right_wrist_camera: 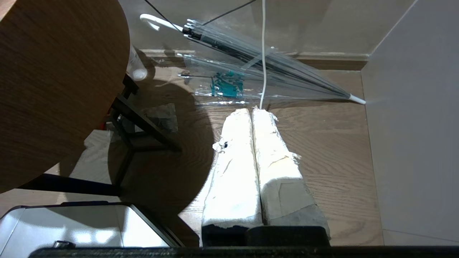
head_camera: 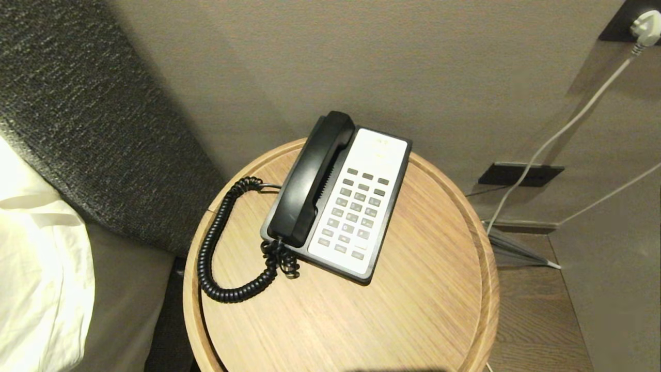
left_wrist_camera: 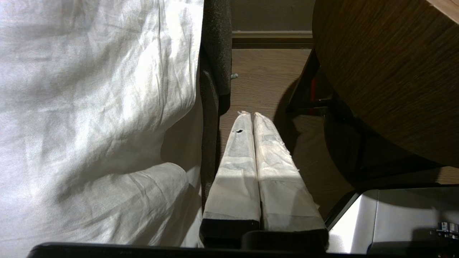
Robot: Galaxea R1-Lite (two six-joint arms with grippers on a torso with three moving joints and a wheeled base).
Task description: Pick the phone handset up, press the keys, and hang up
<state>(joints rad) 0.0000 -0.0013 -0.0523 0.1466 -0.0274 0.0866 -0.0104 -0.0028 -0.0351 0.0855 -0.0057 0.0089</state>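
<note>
Glossy black plastic phone handset lying on a matt grey keypad face, round table showing smooth pale wood grain, left gripper wearing rough white cloth wrap, creased white bedsheet lying beside it.

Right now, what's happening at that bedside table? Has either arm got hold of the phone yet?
Nothing is being handled. The handset lies in its cradle on the phone, which sits on the round wooden table, its coiled cord looped on the tabletop. The left gripper hangs low between the bed sheet and the table, shut and empty. The right gripper hangs above the floor near a clear umbrella, also shut and empty. Neither arm shows in the head view.
</note>
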